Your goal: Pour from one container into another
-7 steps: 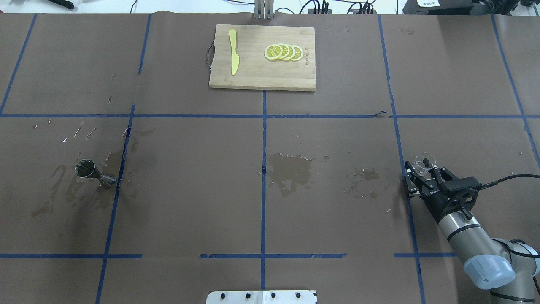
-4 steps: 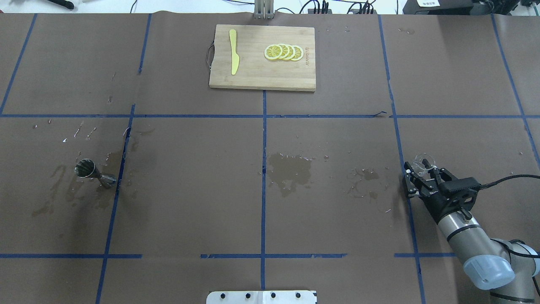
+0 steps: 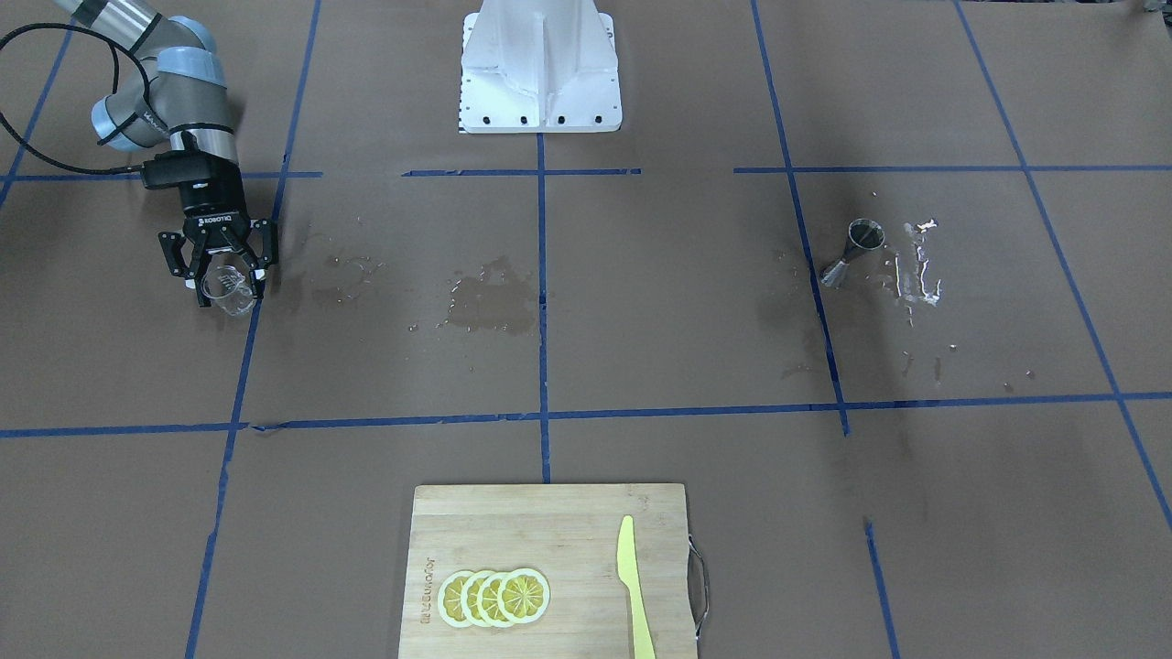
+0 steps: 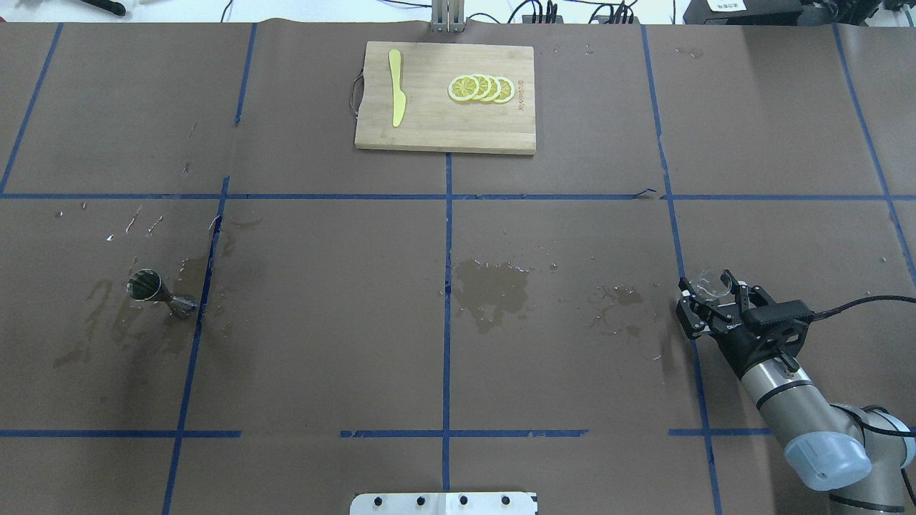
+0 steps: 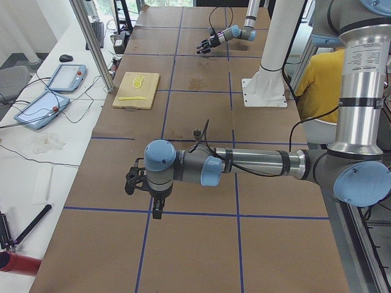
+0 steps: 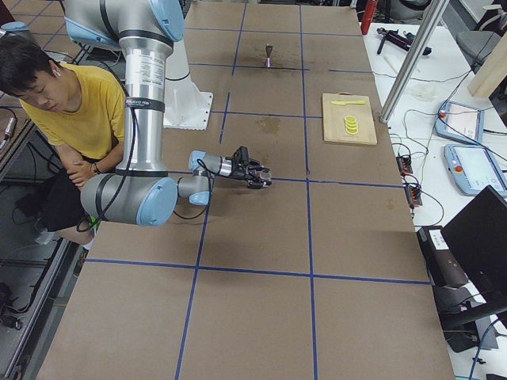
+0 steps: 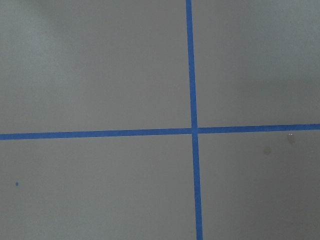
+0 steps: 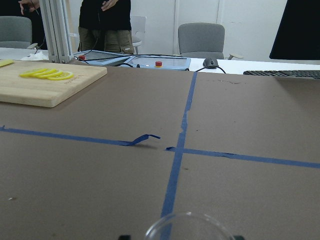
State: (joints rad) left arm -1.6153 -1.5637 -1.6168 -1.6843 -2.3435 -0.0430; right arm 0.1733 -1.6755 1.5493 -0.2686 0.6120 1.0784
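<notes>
The small transparent measuring cup [image 4: 711,282] sits between the fingers of my right gripper [image 4: 708,292], which is opening around it low over the table at the right. In the front-facing view the cup [image 3: 229,293] sits between the fingertips of that gripper [image 3: 224,277]. Its rim [image 8: 189,224] shows at the bottom of the right wrist view. The steel hourglass jigger [image 4: 161,294] stands upright and alone far to the left [image 3: 851,249]. My left gripper [image 5: 131,183] shows only in the exterior left view, and it is open. The left wrist view holds only brown paper and blue tape.
A wooden cutting board [image 4: 429,125] with a yellow knife [image 4: 396,87] and lemon slices [image 4: 481,88] lies at the far middle. Wet stains [image 4: 490,286] mark the table's centre and around the jigger. A seated person [image 6: 75,107] is beside the robot's base.
My right gripper has shifted a little to the left and nearer the robot, and the cup has moved with it. The jigger has not moved.
</notes>
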